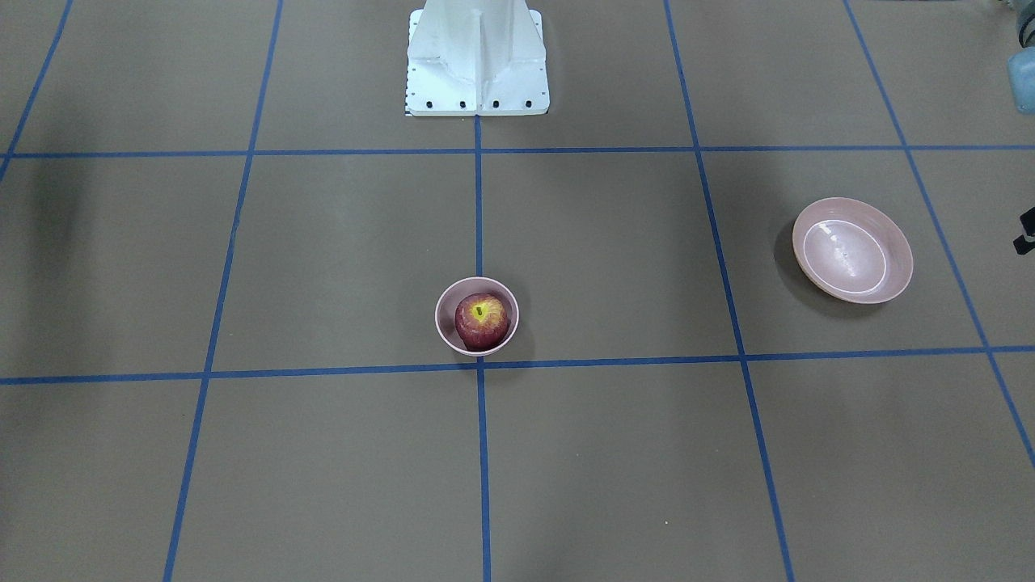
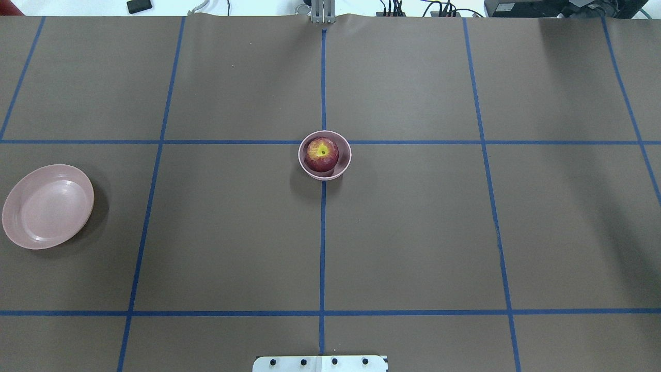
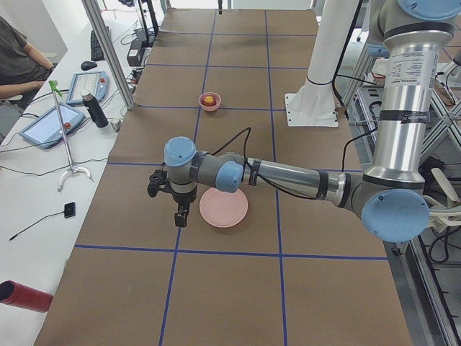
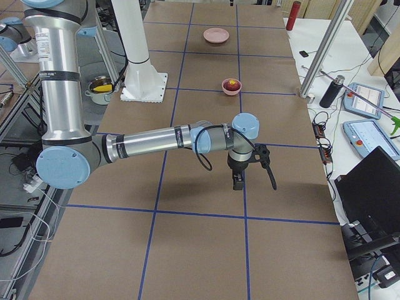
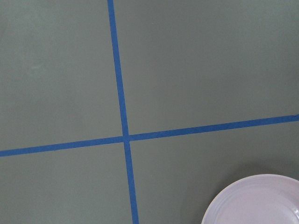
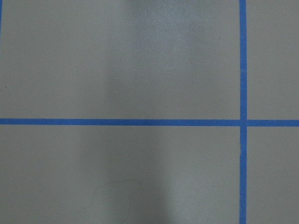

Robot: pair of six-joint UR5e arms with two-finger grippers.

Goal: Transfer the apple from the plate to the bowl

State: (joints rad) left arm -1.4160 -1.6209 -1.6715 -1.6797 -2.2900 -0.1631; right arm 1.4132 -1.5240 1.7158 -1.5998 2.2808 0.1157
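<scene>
The dark red apple with its yellow-green stem patch sits inside the small deep pink bowl at the table's middle; both also show in the overhead view, the apple and the bowl. The wide pink plate lies empty on the robot's left side. My left gripper hangs just beside the plate, on the side away from the bowl. My right gripper hangs over bare table, far from the bowl. I cannot tell whether either is open or shut.
The white robot base stands at the table's robot-side edge. A dark bottle, tablets and a red cylinder lie on the white side table, where a person sits. Blue tape lines grid the brown table.
</scene>
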